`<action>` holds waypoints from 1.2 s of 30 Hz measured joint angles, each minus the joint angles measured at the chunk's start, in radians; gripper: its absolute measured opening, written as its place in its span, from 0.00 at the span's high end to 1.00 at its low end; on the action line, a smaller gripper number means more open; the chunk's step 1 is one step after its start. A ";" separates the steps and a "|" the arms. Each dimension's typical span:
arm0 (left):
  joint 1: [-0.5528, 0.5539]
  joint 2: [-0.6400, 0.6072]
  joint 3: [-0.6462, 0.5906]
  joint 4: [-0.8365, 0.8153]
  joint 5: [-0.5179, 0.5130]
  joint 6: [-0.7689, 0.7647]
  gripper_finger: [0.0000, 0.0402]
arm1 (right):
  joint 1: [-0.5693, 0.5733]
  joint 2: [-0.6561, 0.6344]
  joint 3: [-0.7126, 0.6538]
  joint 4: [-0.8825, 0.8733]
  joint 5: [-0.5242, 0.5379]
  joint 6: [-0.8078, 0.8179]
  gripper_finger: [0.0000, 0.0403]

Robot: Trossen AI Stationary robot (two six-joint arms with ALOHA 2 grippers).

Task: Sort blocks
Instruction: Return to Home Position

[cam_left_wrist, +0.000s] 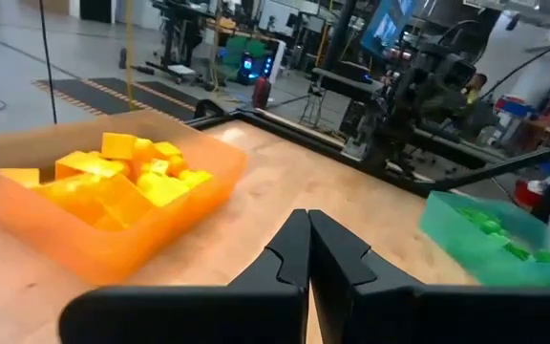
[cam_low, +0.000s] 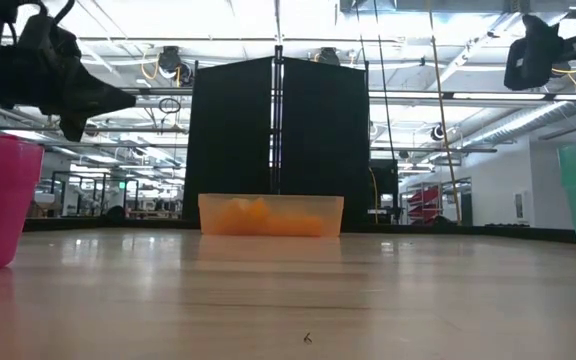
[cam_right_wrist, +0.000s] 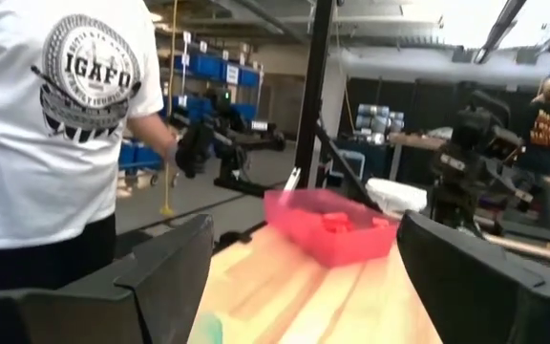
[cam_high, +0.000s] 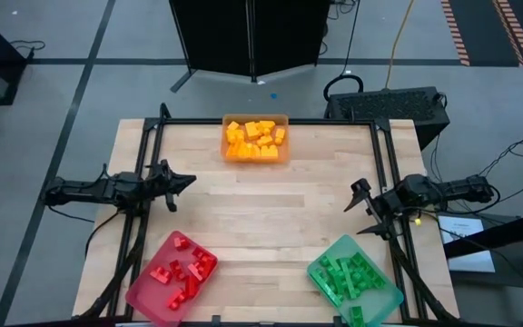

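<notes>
Over the table's left side, my left gripper (cam_high: 182, 181) hangs with its fingers pressed together. Opposite, my right gripper (cam_high: 363, 209) hovers spread wide. Yellow blocks (cam_high: 254, 138) fill the orange tray (cam_high: 255, 162).

A black screen (cam_low: 278, 140) stands on grey floor (cam_high: 53, 100) under bright ceiling lights (cam_low: 298, 20).

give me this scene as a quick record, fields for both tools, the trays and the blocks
left tool: shut, empty, raised at the table's left side
right tool: open, empty, raised at the table's right side
orange tray: back edge, middle; holds yellow and orange blocks
pink tray: front left corner; holds red blocks
green tray: front right corner; holds green blocks
</notes>
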 joint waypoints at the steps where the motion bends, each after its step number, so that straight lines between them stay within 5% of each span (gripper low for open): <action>1: 0.000 0.000 0.000 0.000 0.004 -0.007 0.99 | 0.000 0.000 0.000 -0.011 0.000 -0.002 0.20; 9: -0.001 0.000 -0.005 -0.018 0.429 -0.062 0.99 | 0.000 0.000 0.000 -0.107 0.004 -0.050 0.20; 19: -0.011 0.000 -0.009 -0.007 0.367 0.122 0.99 | 0.000 0.077 0.001 -0.117 0.005 -0.069 0.20; 31: -0.011 0.001 -0.010 -0.003 0.331 0.122 0.99 | -0.001 0.082 0.012 -0.054 0.024 -0.101 0.20; 36: -0.011 0.001 -0.010 -0.001 0.331 0.121 0.99 | -0.038 0.083 0.017 -0.172 0.096 -0.082 0.20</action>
